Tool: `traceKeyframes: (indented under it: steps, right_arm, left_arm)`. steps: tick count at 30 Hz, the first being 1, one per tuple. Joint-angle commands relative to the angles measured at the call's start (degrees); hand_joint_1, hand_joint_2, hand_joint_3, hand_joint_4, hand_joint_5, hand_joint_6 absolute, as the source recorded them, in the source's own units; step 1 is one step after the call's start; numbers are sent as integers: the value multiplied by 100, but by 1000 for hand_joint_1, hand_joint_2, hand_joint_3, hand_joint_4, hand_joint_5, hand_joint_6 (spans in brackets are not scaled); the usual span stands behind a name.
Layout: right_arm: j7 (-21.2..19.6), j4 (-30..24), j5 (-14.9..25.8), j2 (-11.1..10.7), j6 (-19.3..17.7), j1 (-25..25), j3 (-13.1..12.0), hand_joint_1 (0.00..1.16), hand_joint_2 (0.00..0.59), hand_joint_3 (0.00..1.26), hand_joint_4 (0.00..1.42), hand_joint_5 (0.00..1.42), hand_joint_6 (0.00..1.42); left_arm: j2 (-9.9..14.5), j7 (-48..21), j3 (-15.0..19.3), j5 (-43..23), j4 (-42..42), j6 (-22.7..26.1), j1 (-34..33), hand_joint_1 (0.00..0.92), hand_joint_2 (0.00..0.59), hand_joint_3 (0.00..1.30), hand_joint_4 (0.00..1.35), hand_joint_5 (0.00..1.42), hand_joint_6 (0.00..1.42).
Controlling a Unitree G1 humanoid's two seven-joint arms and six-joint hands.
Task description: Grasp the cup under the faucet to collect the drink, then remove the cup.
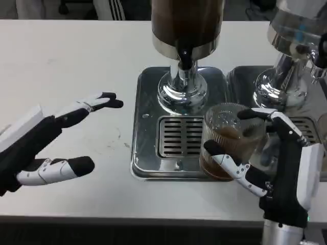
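The cup (228,140), a clear ribbed glass with brown drink in its lower part, is held upright in the air over the right front corner of the steel drip tray (148,168), its long axis vertical and its mouth facing up. It is to the right of the slotted grate (179,137) and forward and to the right of the black faucet (185,56), not beneath it. The right hand (276,163) grasps the cup from the right: one finger reaches round the rim at the far side and another presses the side wall at the near side. The tray's raised front edge runs below the cup's foot, and beyond it a strip of white table (76,66) leads to the near edge. A second tray and chrome dispenser (286,66) stand close on the right, behind the right hand, so room there is narrow. The chrome pedestal (182,92) of the first dispenser rises behind the cup. The left hand (56,140) hovers over the wide bare table left of the tray, fingers spread apart and holding nothing, well apart from the cup.
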Motion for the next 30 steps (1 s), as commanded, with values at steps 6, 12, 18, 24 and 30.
traceKeyframes:
  steps: [6, 12, 18, 24, 30]
  right_arm:
    - [59, -641, 9, 15, -175, 147, -88, 965, 123, 725, 864, 1051, 1381]
    - [250, -1120, -8, -34, -168, 400, -141, 972, 122, 737, 885, 1060, 1397]
    - [415, -1420, -7, -31, -181, 582, -219, 978, 115, 750, 898, 1063, 1401]
    - [629, -1784, 46, -43, -227, 792, -267, 979, 115, 750, 905, 1074, 1401]
    - [774, -2022, 72, -30, -255, 936, -351, 979, 114, 757, 905, 1075, 1401]
  left_arm:
    - [271, 106, -119, 156, -373, -531, 222, 0, 57, 170, 0, 30, 108]
    - [431, 79, -227, 60, -512, -763, 284, 0, 45, 169, 0, 20, 94]
    - [604, 50, -356, -82, -709, -1011, 394, 0, 53, 160, 0, 1, 80]
    - [791, 79, -489, -158, -947, -1381, 491, 0, 52, 139, 0, 0, 75]
    - [955, 96, -587, -367, -1032, -1524, 525, 0, 52, 138, 0, 0, 66]
